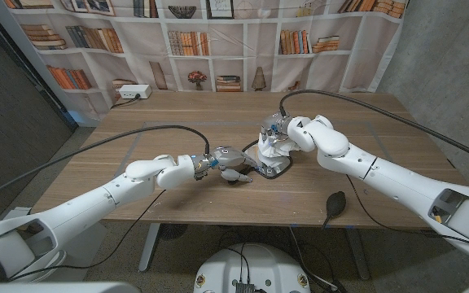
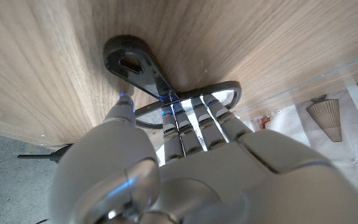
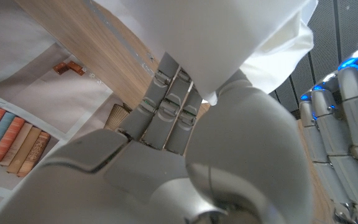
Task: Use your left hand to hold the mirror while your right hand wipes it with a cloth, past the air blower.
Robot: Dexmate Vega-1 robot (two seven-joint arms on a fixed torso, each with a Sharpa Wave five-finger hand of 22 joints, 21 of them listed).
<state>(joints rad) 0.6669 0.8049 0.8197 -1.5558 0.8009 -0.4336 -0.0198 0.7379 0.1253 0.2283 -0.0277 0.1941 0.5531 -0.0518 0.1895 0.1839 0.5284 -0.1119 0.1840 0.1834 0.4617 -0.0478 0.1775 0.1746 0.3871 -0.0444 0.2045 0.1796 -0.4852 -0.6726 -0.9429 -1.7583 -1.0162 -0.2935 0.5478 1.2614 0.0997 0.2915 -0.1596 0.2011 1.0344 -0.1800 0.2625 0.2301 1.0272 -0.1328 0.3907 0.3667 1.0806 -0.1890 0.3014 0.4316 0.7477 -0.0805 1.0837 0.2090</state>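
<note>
A dark-framed hand mirror (image 1: 276,170) lies at the table's middle, its handle (image 2: 133,61) with a hole pointing toward my left arm. My left hand (image 1: 223,162) holds the mirror at the neck, fingers (image 2: 185,121) over it and thumb beside it. A white cloth (image 1: 270,150) sits bunched on the mirror's face, gripped from above by my right hand (image 1: 292,133). In the right wrist view the cloth (image 3: 229,37) fills the space over my right fingers (image 3: 163,106). The black air blower (image 1: 334,203) lies near the front edge, by my right forearm.
Black cables (image 1: 137,134) arc over the table to both wrists. A white box (image 1: 132,92) sits at the back left edge. A bookshelf backdrop (image 1: 218,41) hangs behind the table. Bare wood (image 1: 177,114) stretches behind the hands.
</note>
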